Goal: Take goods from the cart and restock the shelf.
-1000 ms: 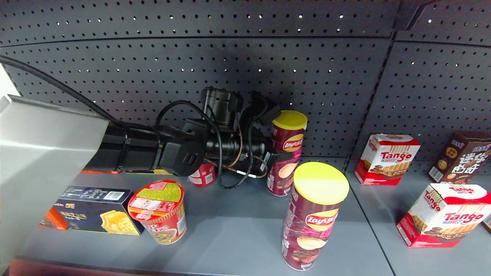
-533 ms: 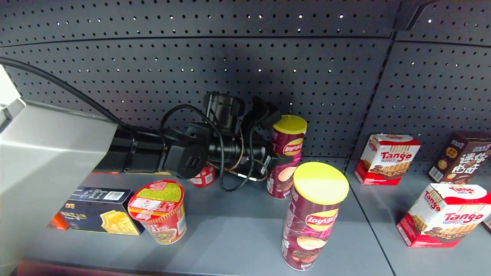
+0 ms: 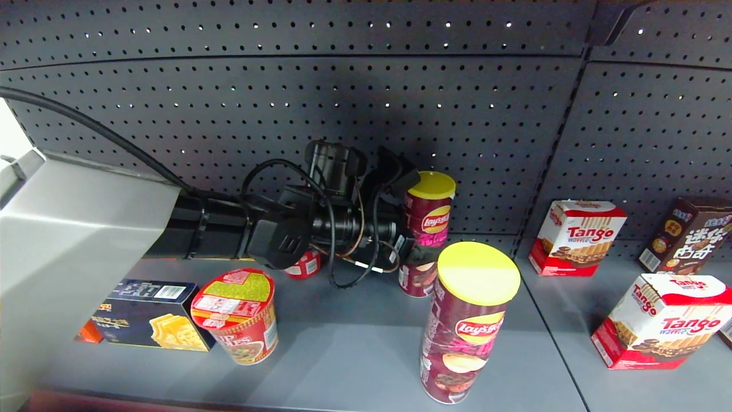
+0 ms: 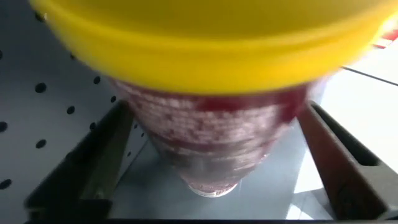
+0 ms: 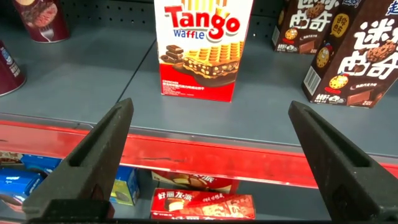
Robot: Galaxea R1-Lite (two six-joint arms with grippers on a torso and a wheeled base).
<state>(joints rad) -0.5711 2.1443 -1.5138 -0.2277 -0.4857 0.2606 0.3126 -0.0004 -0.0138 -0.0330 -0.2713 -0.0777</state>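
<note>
Head view is showing the left jaws open around a yellow-lidded chip can [image 3: 429, 217] at its middle, the can standing roughly upright at the back of the shelf [image 3: 354, 343], close to the pegboard wall [image 3: 229, 109] and behind a second matching can [image 3: 466, 326]. Right wrist view is showing the right jaws gaping wide apart, gripping nothing and facing a waffle box [image 5: 202, 46] standing beside dark biscuit boxes [image 5: 348, 50].

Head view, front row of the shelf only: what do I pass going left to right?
dark blue snack box → red noodle cup → front chips can → front wafer box
</note>
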